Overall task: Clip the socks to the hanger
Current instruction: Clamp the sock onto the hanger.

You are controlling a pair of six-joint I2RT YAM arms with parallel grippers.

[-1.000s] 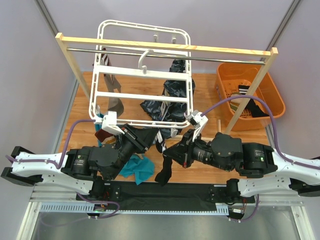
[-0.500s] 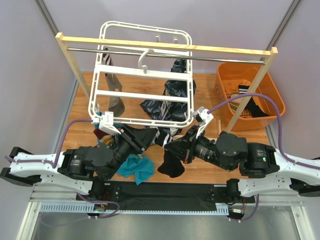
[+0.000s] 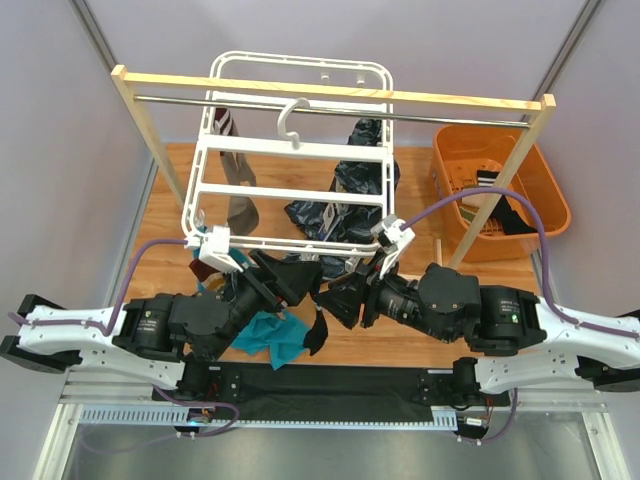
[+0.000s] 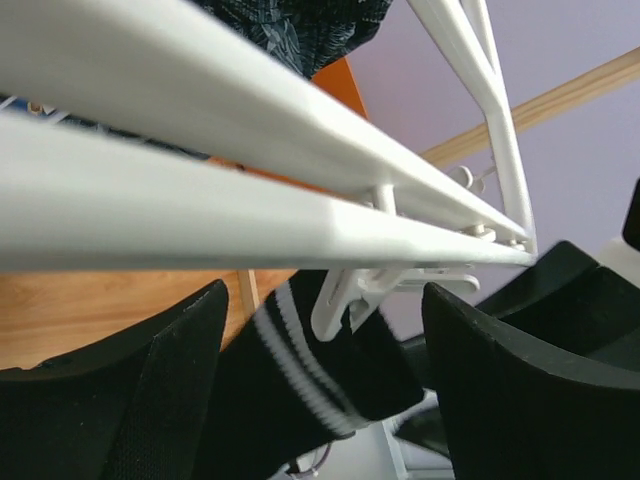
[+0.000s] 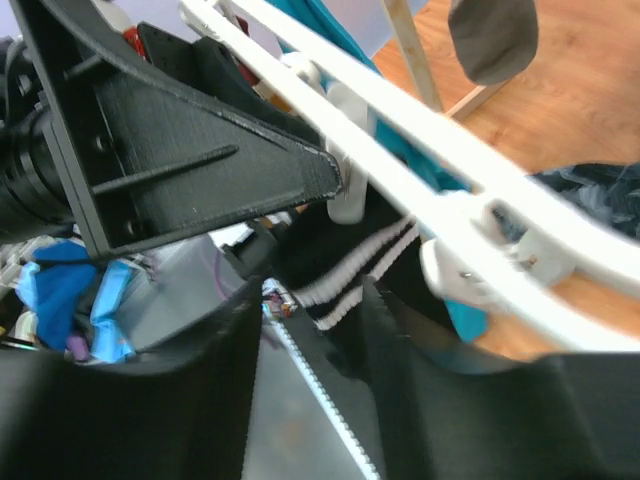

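So, hanger (image 3: 290, 188): white frame hooked on the rail (image 3: 420, 116) of the rack (image 3: 330, 92), lying roughly flat, crossbars parallel to that rail.
Clip (image 4: 345, 300): white, under the hanger's near edge, biting the top of the sock.
Sock (image 4: 300, 385): black with two white stripes. The striped cuff is uppermost, just below the hanger's near bar, and the long axis hangs down from the clip, free end pointing floorward.
Left claw (image 4: 320, 330): released, fingers spread wide on either side of the sock, below the hanger's near edge.
Right claw (image 5: 312, 300): parted, gripping nothing. The cuff sits just above the gap between its tips, under the hanger's near edge.
Teal sock (image 3: 270, 335): crumpled on the table (image 3: 165, 200), nearer the arms than the hanger.
Grey-brown sock (image 3: 238, 208): hanging down from the hanger's left side.
Basket (image 3: 445, 170): orange, right of the hanger.
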